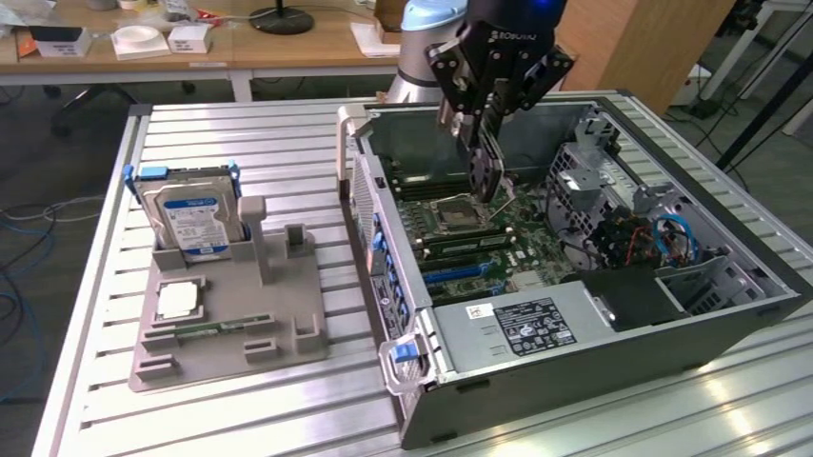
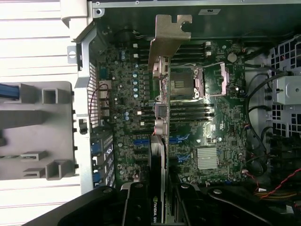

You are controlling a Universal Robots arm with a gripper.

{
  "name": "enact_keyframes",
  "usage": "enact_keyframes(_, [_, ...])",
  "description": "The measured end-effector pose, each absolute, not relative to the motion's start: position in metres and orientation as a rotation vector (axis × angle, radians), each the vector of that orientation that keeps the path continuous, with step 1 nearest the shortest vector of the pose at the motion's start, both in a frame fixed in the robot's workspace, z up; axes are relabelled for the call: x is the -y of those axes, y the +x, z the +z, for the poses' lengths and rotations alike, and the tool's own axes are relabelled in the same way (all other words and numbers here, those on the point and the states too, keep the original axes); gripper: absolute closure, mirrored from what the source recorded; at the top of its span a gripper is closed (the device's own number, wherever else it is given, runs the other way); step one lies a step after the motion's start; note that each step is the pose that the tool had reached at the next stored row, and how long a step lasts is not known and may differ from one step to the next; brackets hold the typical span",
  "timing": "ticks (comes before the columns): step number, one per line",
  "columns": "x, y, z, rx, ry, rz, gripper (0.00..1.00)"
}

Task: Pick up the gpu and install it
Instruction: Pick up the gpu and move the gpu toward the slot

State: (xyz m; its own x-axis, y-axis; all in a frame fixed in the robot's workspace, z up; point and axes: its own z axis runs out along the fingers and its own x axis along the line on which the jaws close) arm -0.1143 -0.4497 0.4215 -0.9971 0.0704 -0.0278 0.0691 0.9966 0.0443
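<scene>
Over the worktop (image 1: 228,133), above the open computer case (image 1: 597,352), the thin, dark, silver-bracketed gpu (image 1: 486,176) is clamped edgewise in the gripper (image 1: 477,133).

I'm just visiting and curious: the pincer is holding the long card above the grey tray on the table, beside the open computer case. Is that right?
Not quite. The pincer holds the card above the motherboard inside the open computer case, not above the grey tray, which sits on the table beside it. The exterior view shows this.
</scene>
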Motion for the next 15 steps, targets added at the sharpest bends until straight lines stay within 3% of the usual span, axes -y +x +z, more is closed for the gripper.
enact_keyframes(15, [0.45,-0.101,0.422,-3.11,0.108,0.067,0.74])
